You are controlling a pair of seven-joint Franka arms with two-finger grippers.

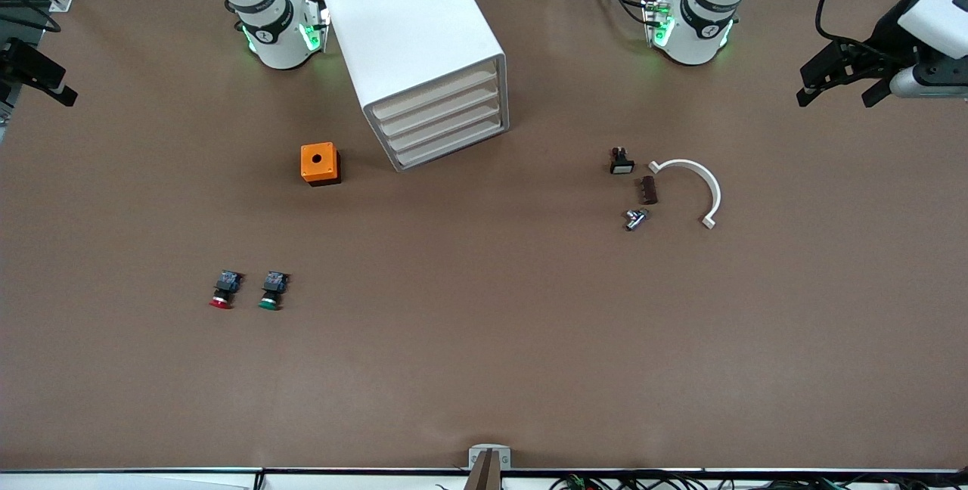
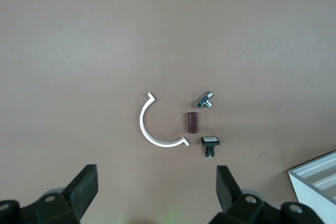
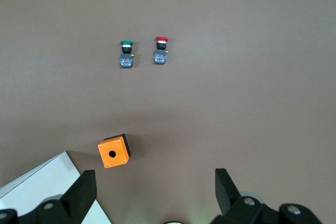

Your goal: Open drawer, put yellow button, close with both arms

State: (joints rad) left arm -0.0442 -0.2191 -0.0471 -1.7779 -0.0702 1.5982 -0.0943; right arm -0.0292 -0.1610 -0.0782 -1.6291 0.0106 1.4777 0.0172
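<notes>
The white cabinet point(image 1: 412, 29) stands between the two arm bases, with all four trays pushed in. The drawer point(image 1: 437, 94) is the uppermost tray and it is shut. The yellow button is on the table beside the cabinet. My left gripper point(image 1: 836, 95) hangs open in the air at the left arm's end of the table, holding nothing. In the left wrist view the left gripper point(image 2: 156, 170) has only bare table between its fingers. My right gripper point(image 3: 154, 177) is open and empty, above the table beside the cabinet corner point(image 3: 42, 182).
A red-capped button point(image 1: 220, 291) and a green-capped one point(image 1: 271, 291) lie side by side toward the right arm's end. The yellow button sits beside the cabinet. A white arc point(image 1: 692, 187), brown block point(image 1: 649, 190), metal fitting point(image 1: 635, 218) and black switch point(image 1: 622, 162) lie toward the left arm's end.
</notes>
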